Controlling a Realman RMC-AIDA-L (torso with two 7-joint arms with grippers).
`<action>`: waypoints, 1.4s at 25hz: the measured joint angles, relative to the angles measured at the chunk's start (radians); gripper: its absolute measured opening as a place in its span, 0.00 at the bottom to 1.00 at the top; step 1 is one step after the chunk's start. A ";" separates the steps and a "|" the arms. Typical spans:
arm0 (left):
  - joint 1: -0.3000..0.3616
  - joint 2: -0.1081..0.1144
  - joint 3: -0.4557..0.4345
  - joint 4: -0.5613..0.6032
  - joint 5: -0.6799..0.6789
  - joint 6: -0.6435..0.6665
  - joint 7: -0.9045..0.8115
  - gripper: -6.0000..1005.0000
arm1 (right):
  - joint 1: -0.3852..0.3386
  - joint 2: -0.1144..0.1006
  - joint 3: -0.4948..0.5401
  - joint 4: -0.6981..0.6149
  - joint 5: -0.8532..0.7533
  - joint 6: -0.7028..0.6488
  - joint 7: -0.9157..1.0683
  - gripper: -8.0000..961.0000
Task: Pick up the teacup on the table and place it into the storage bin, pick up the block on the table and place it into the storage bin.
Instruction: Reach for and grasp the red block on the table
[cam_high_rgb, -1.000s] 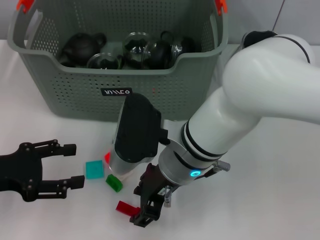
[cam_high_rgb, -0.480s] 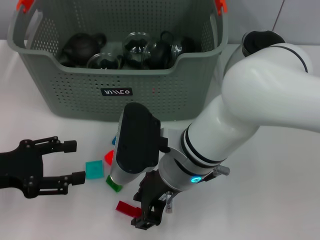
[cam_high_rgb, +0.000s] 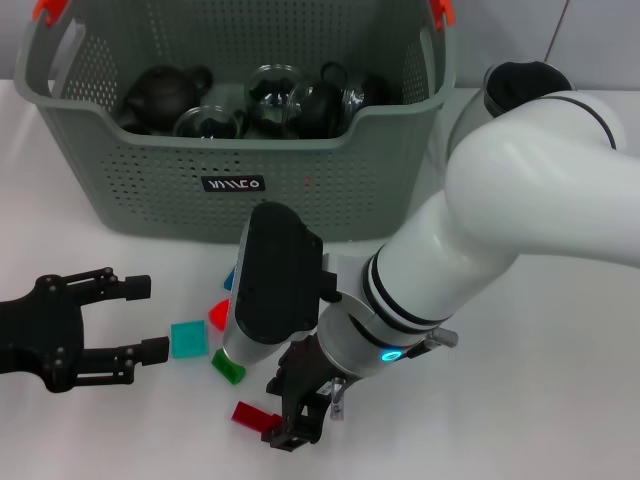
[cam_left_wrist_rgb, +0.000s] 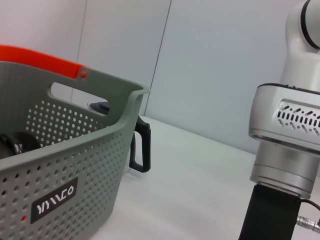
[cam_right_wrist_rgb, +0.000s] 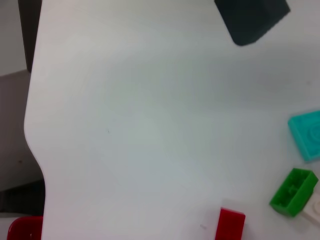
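The grey-green storage bin (cam_high_rgb: 300, 190) stands at the back of the table and holds dark teapots and glass vessels; its wall also fills the left part of the left wrist view (cam_left_wrist_rgb: 60, 165). No teacup shows on the table. Several small blocks lie in front of the bin: a teal block (cam_high_rgb: 187, 338), a green block (cam_high_rgb: 228, 366) and a red block (cam_high_rgb: 250, 413). My right gripper (cam_high_rgb: 292, 425) hangs low over the table at the red block's right end. The right wrist view shows the red block (cam_right_wrist_rgb: 230, 224), green block (cam_right_wrist_rgb: 294, 191) and teal block (cam_right_wrist_rgb: 307, 135). My left gripper (cam_high_rgb: 148, 320) is open, just left of the teal block.
A small red piece (cam_high_rgb: 217, 314) and a blue piece (cam_high_rgb: 230, 278) lie close under the right wrist housing. A black handle (cam_left_wrist_rgb: 140, 150) sticks out beside the bin. The bulky white right arm (cam_high_rgb: 520, 190) covers the table's right half.
My left gripper has drifted slightly away from me, still open. The right wrist has sunk a little lower over the blocks, with its gripper staying by the red block.
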 joint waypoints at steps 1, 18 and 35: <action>0.000 0.000 0.000 0.000 0.000 0.000 0.000 0.83 | 0.000 0.000 -0.002 0.001 0.000 0.000 0.000 0.55; -0.003 0.002 0.000 -0.007 0.000 0.001 0.000 0.83 | 0.005 0.000 -0.029 0.005 0.044 -0.008 -0.040 0.51; -0.004 0.002 -0.002 -0.004 0.001 -0.003 -0.004 0.83 | 0.010 0.000 -0.031 0.020 0.042 0.010 -0.042 0.27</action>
